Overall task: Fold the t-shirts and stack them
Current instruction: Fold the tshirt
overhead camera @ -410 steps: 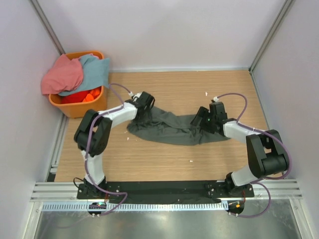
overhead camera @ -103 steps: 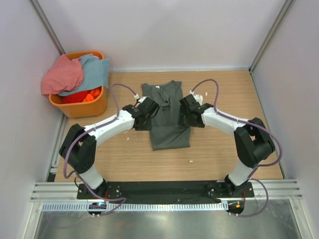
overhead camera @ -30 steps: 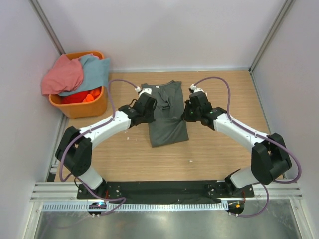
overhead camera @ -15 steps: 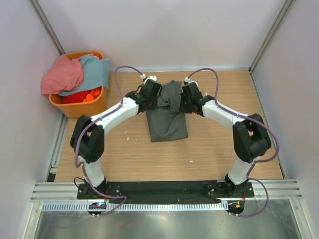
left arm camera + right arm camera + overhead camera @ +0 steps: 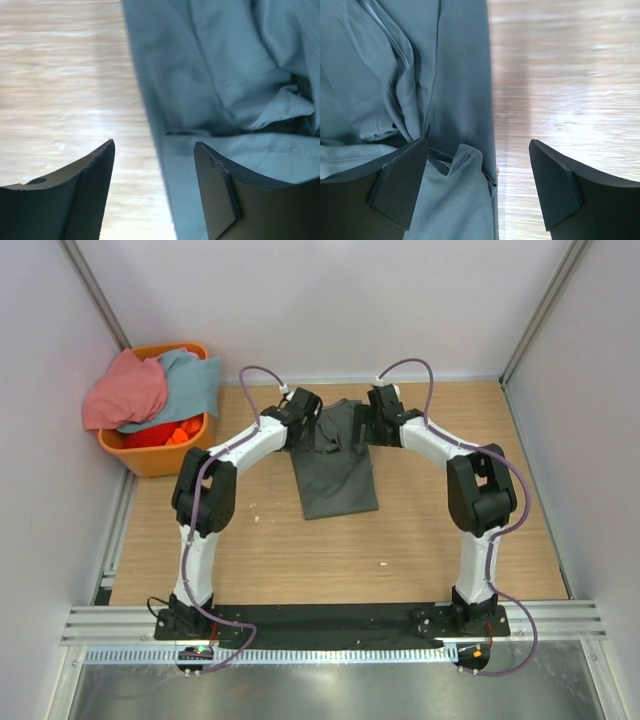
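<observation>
A dark grey t-shirt [image 5: 335, 475], folded into a narrow strip, is seen laid on the table [image 5: 300, 560] to the right of the orange basket [image 5: 165, 455]. The left pincer [image 5: 154, 150] is held open across the shirt edge nearer the basket, and the right pincer [image 5: 477, 145] open across the edge farther from it, nothing being gripped. A salmon-pink t-shirt [image 5: 125, 390] and a light blue t-shirt [image 5: 195, 380] are heaped over the basket's rim.
</observation>
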You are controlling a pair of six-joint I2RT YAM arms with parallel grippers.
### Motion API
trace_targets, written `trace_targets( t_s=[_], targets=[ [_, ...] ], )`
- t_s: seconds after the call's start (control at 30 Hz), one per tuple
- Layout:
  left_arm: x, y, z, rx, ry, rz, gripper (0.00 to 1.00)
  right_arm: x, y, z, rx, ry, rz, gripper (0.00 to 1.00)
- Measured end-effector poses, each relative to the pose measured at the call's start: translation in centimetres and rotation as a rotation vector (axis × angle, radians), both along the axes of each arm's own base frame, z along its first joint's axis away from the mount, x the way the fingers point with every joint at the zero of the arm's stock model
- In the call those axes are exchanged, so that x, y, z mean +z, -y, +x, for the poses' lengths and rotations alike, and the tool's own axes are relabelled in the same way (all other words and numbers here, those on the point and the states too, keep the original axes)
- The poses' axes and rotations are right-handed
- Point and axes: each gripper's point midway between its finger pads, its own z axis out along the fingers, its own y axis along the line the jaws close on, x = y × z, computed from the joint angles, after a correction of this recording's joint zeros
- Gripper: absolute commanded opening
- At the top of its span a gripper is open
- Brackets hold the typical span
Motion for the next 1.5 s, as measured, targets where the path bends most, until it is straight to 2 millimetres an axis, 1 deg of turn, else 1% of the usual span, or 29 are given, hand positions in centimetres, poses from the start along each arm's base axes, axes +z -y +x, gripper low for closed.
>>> trace_targets(
  t_s=[0.03,0.1,0.17,0.2,0.23,0.27,0.33,0.37,0.4,0.43,0.47,0.5,0.6,0.67,0.73,0.77,0.8,0.83,0.97,1.03,1.1,1.17,1.2,1.27,1.3,1.37,1.4,1.43,1.5],
  targets=[
    [0.4,-0.3,-0.1,0.008,0.005,0.007,0.67,0.6,0.1,0.2,-0.002,0.014,-0.007,0.89],
    [1.4,-0.9,-0.7,0.022,0.014,0.018,0.67,1.8,0.5,-0.2,-0.005,0.028,-0.015,0.87],
    [3.2,-1.6,-2.2,0.035,0.035,0.009,0.65,3.3,0.9,-1.4,0.000,0.052,0.000,0.66],
    [4.1,-1.7,-3.0,0.035,0.044,-0.002,0.65,4.0,0.9,-2.2,0.004,0.064,0.022,0.52],
    [5.2,-1.6,-3.9,0.031,0.065,-0.025,0.62,4.6,1.0,-3.5,0.013,0.068,0.049,0.38],
    [6.3,-1.3,-5.1,0.022,0.080,-0.059,0.61,5.5,0.9,-4.8,0.029,0.078,0.085,0.21],
    [8.0,0.2,-7.2,-0.019,0.113,-0.141,0.58,6.8,0.1,-6.9,0.069,0.101,0.174,0.09],
    [8.4,1.3,-8.2,-0.045,0.121,-0.183,0.57,7.3,-0.5,-7.7,0.096,0.105,0.222,0.03],
    [8.4,2.5,-8.9,-0.073,0.123,-0.231,0.56,7.6,-1.2,-8.1,0.122,0.111,0.268,0.01],
    [8.1,3.9,-9.6,-0.104,0.119,-0.275,0.56,7.5,-1.8,-8.4,0.141,0.109,0.298,0.01],
    [7.3,5.2,-10.3,-0.135,0.102,-0.312,0.55,7.0,-2.4,-8.6,0.160,0.094,0.325,0.01],
    [6.4,6.2,-10.7,-0.157,0.083,-0.332,0.55,6.1,-2.8,-8.8,0.173,0.075,0.344,0.01],
    [2.3,8.8,-12.1,-0.209,-0.008,-0.375,0.53,2.3,-3.5,-9.8,0.188,-0.013,0.365,0.01],
    [-0.3,10.1,-12.7,-0.228,-0.069,-0.398,0.52,-0.3,-3.4,-10.6,0.181,-0.074,0.359,0.01],
    [-2.6,10.7,-12.9,-0.233,-0.114,-0.404,0.51,-2.7,-3.1,-11.6,0.168,-0.134,0.353,0.01],
    [-3.3,10.8,-13.0,-0.232,-0.126,-0.404,0.51,-3.7,-2.9,-12.2,0.161,-0.158,0.349,0.01],
    [-3.7,10.9,-13.1,-0.231,-0.133,-0.410,0.51,-4.5,-2.7,-12.7,0.156,-0.174,0.347,0.01],
    [-3.4,11.2,-12.9,-0.229,-0.124,-0.425,0.51,-5.0,-2.6,-13.1,0.151,-0.184,0.346,0.01],
    [-3.7,10.9,-12.9,-0.219,-0.101,-0.445,0.50,-5.2,-2.5,-13.6,0.138,-0.156,0.380,0.01],
    [-3.8,10.4,-13.5,-0.213,-0.090,-0.457,0.50,-5.3,-2.3,-14.4,0.125,-0.149,0.388,0.01],
    [-3.9,9.6,-14.5,-0.208,-0.080,-0.464,0.51,-5.2,-2.2,-15.8,0.118,-0.150,0.385,0.01],
    [-3.9,8.9,-15.7,-0.209,-0.071,-0.460,0.52,-5.1,-2.0,-17.7,0.117,-0.164,0.363,0.01],
    [-3.9,8.6,-16.3,-0.209,-0.070,-0.452,0.52,-5.4,-1.6,-18.8,0.108,-0.186,0.335,0.02],
    [-3.8,7.9,-17.3,-0.206,-0.073,-0.418,0.54,-4.7,-1.8,-20.0,0.119,-0.191,0.311,0.11],
    [-3.7,7.5,-17.9,-0.202,-0.080,-0.391,0.56,-4.4,-1.7,-20.5,0.119,-0.194,0.296,0.29],
    [-3.6,6.6,-18.8,-0.196,-0.096,-0.338,0.59,-3.3,-1.5,-21.2,0.116,-0.194,0.266,0.50],
    [-3.4,6.1,-19.5,-0.196,-0.107,-0.307,0.62,-2.6,-1.5,-21.3,0.114,-0.188,0.257,0.64],
    [-2.9,5.7,-20.0,-0.196,-0.111,-0.280,0.64,-1.6,-1.5,-21.4,0.112,-0.174,0.248,0.68],
    [-1.0,5.4,-20.7,-0.205,-0.095,-0.256,0.73,0.9,-1.7,-21.1,0.119,-0.121,0.238,0.76]
  ],
)
